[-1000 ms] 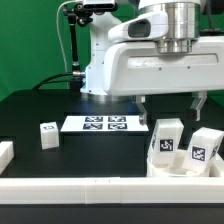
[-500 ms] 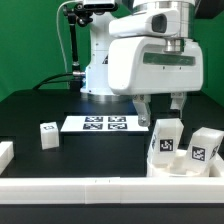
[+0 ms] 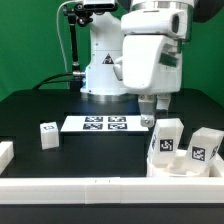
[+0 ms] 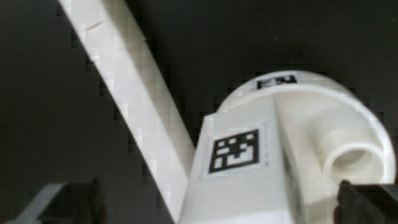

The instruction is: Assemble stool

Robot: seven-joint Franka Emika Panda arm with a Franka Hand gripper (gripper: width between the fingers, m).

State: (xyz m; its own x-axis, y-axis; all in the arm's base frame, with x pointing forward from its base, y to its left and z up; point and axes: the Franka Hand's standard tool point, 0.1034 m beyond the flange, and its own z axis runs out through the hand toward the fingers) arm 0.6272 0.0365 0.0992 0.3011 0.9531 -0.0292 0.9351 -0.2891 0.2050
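Note:
Two white stool legs point(image 3: 166, 140) point(image 3: 204, 147) with black-and-white tags stand at the exterior view's right, on or against the round white seat point(image 3: 181, 168). A third leg point(image 3: 47, 134) stands alone at the left. My gripper point(image 3: 153, 118) hangs open just above and behind the nearer right-hand leg, holding nothing. In the wrist view the gripper point(image 4: 217, 205) has its dark fingers point(image 4: 71, 202) wide apart. A tagged white leg point(image 4: 294, 130) lies below and between them, not touched.
The marker board point(image 3: 102, 124) lies flat mid-table. A long white border rail point(image 3: 90, 192) runs along the front edge and shows in the wrist view point(image 4: 125, 90) beside the leg. A white block point(image 3: 5, 153) sits at the left edge. The robot base point(image 3: 100, 60) stands behind.
The hand has turned about its vertical axis, from broadside to narrow-on, and shifted slightly left, staying over the right-hand legs. No part has moved.

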